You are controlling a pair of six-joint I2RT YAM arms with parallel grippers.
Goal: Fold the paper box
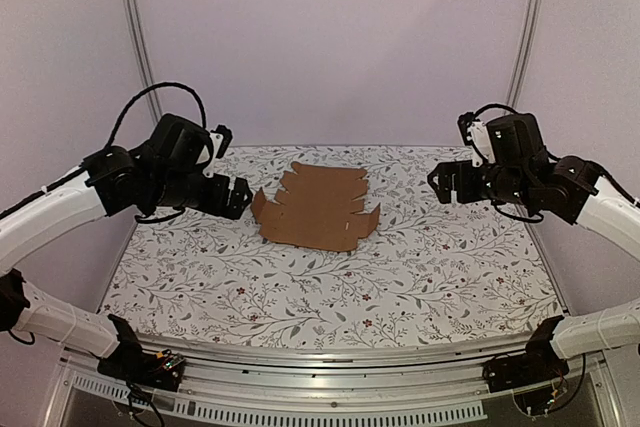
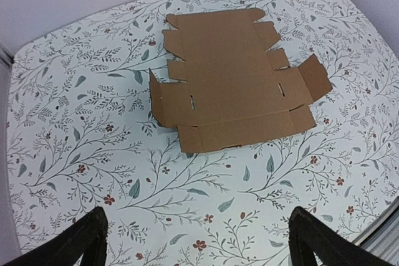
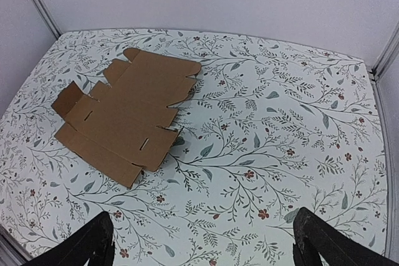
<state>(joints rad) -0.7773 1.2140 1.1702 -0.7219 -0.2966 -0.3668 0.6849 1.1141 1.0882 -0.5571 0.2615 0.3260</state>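
The paper box [image 1: 318,207] is a brown die-cut cardboard sheet lying nearly flat on the floral table, near the back middle. Its two side flaps stand slightly raised. The left wrist view shows the paper box [image 2: 234,88] ahead, and in the right wrist view the paper box [image 3: 124,113] lies at the left. My left gripper [image 1: 236,197] hovers just left of the sheet, open and holding nothing. My right gripper [image 1: 447,183] hangs further off to the sheet's right, also open and holding nothing. Black fingertips [image 2: 84,241] [image 3: 321,241] frame each wrist view, spread wide.
The floral tablecloth [image 1: 330,287] covers the table. White walls with metal corner posts [image 1: 135,17] close in the back and sides. A metal rail [image 1: 330,357] runs along the near edge between the arm bases.
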